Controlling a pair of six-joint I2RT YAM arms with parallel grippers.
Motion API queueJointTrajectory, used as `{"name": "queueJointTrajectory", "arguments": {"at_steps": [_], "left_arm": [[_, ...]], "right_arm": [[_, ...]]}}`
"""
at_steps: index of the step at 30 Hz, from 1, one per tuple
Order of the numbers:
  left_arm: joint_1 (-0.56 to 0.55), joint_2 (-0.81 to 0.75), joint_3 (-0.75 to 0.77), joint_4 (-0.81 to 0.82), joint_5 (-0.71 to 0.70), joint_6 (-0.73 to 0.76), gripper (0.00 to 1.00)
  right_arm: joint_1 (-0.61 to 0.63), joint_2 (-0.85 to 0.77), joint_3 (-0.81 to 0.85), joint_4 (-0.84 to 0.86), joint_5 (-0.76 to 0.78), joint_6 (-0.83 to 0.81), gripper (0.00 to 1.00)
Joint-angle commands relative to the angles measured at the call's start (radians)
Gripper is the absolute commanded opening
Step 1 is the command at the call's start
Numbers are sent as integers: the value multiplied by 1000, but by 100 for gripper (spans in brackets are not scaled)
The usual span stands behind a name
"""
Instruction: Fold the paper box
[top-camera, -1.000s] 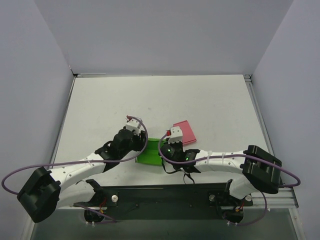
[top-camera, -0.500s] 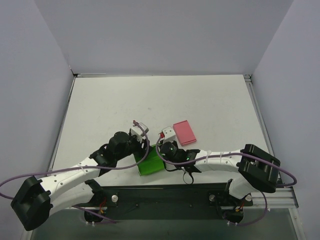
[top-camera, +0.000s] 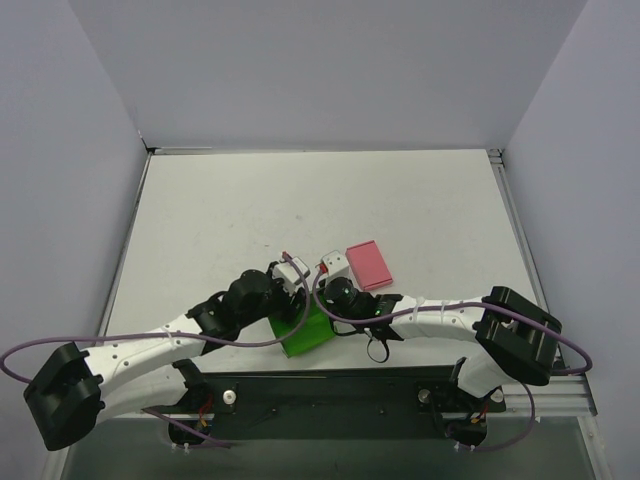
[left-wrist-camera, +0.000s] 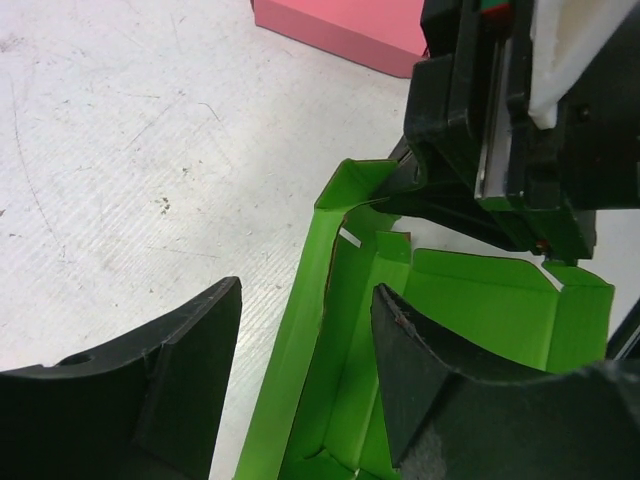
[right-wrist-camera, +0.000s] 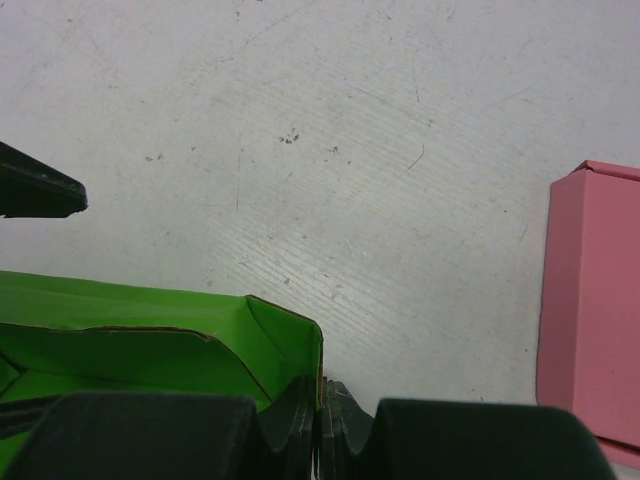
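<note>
The bright green paper box (top-camera: 306, 327) lies open near the table's front edge, between my two grippers. In the left wrist view its side wall (left-wrist-camera: 330, 330) stands upright between my left gripper's (left-wrist-camera: 305, 350) spread fingers, one finger inside the box and one outside, neither pressing it. My left gripper (top-camera: 291, 300) is open. My right gripper (right-wrist-camera: 320, 405) is shut on the box's end wall (right-wrist-camera: 290, 345), pinching the thin card edge. In the top view the right gripper (top-camera: 328, 305) sits at the box's far right corner.
A flat pink box (top-camera: 368, 265) lies on the table just beyond the right gripper; it also shows in the right wrist view (right-wrist-camera: 590, 300) and in the left wrist view (left-wrist-camera: 345, 25). White walls enclose the table on three sides.
The left arm has swung right to the box and now straddles its side wall. The green box has moved nearer the front edge and its walls stand up more. The right gripper keeps its hold.
</note>
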Motion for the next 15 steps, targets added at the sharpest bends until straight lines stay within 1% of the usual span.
{"name": "queueJointTrajectory", "arguments": {"at_steps": [1,2,9,12,14,15], "left_arm": [[-16,33,51,21,-56,30,64],[-19,42,56,16,-66,58,64],[-27,70,54,29,-64,69,63],[-27,78,54,27,-76,71,61],[-27,85,57,27,-76,76,54],[-30,87,57,29,-73,77,53]], "right_arm": [[-4,2,10,7,-33,-10,0],[-5,1,10,5,-34,-9,0],[-25,-31,7,-18,-46,-7,0],[-33,-48,6,-29,-58,-13,0],[-36,-54,7,-33,-63,-18,0],[-37,-56,7,-38,-67,-19,0]]}}
